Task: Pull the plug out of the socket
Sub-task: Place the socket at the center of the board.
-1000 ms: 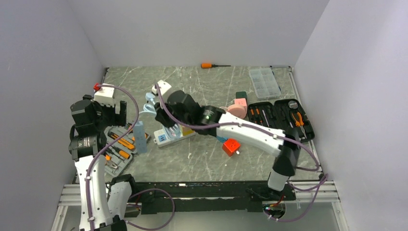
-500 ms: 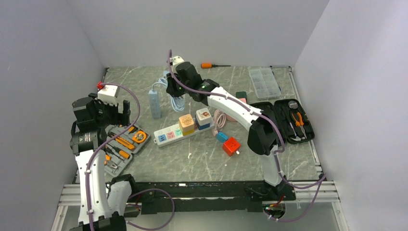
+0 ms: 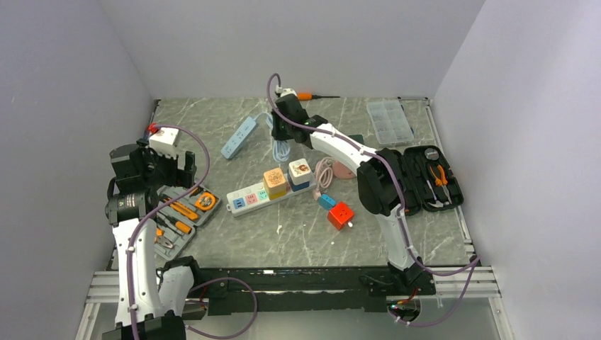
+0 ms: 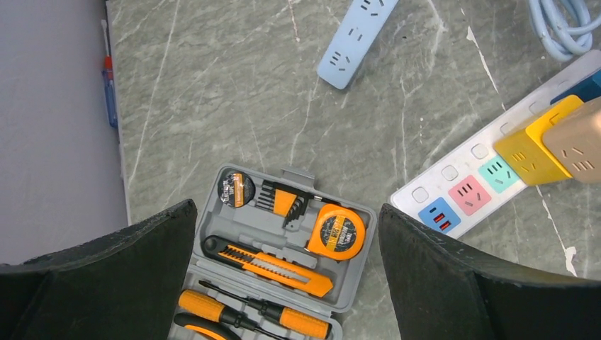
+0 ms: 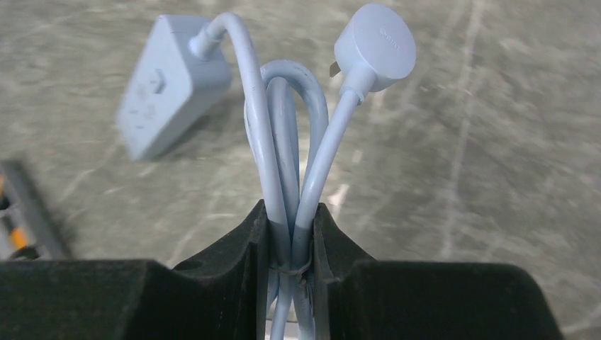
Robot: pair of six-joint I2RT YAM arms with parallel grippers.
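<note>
The long white power strip (image 3: 249,197) lies mid-table with pastel outlets. Two cube plugs stand in it, an orange-yellow one (image 3: 275,182) and a white-and-blue one (image 3: 300,172). In the left wrist view the strip (image 4: 461,191) and the yellow cube plug (image 4: 549,138) sit at the right. My left gripper (image 3: 169,168) is open and empty above the grey tool kit (image 4: 283,248), left of the strip. My right gripper (image 3: 281,132) is at the back, shut on the bundled cord (image 5: 290,170) of the light-blue power strip (image 3: 239,137), well away from the white strip.
A red cube (image 3: 341,215), a small blue cube (image 3: 326,201) and a pink item with its cord (image 3: 347,161) lie right of the white strip. A black tool case (image 3: 414,177), a clear organiser box (image 3: 390,120) and an orange screwdriver (image 3: 312,95) are at the right and back.
My right arm has swung from over the white strip to the back of the table, carrying the light-blue strip by its cord. The left arm has hardly moved.
</note>
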